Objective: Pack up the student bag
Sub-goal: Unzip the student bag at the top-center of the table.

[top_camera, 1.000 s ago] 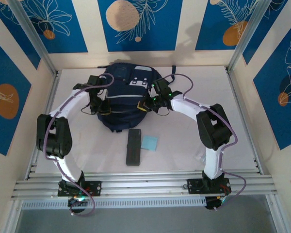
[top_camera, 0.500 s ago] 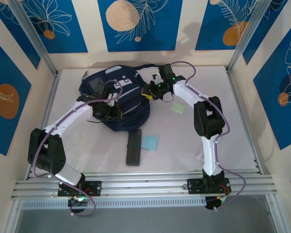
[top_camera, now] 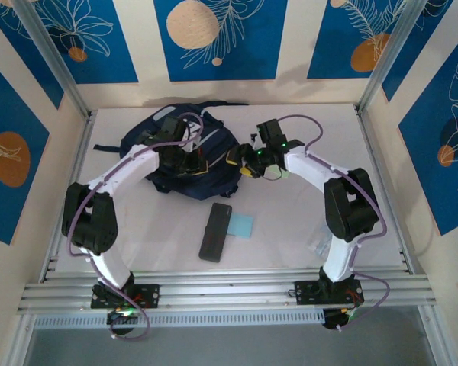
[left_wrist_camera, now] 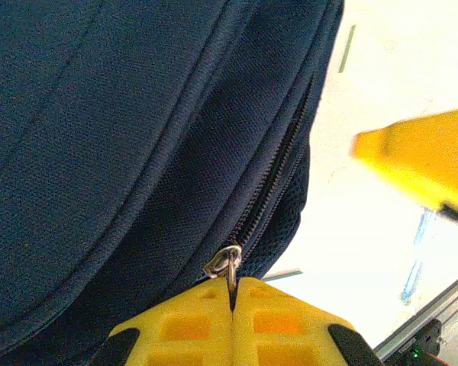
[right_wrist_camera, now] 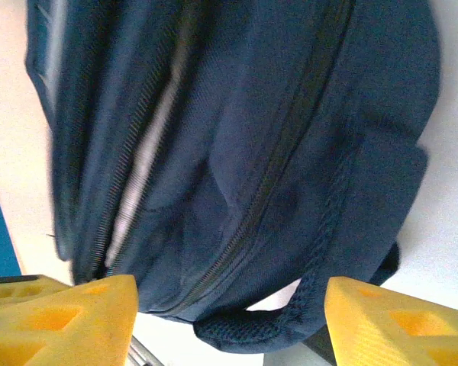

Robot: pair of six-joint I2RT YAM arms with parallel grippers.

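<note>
Student bag [top_camera: 214, 177] lies on the white table [top_camera: 137, 229], upper centre-left of the top view; a black case [top_camera: 215, 231] and a pale blue card [top_camera: 242, 225] sit just below it, mid-frame. Left gripper [left_wrist_camera: 233, 293] is pressed together, pinching the metal zipper pull [left_wrist_camera: 225, 263] at bottom centre of its wrist view. Right gripper [right_wrist_camera: 229, 305] is spread wide, with yellow fingers [right_wrist_camera: 76, 313] in the lower corners and the bag's carry loop [right_wrist_camera: 275, 320] between them, unclamped.
</note>
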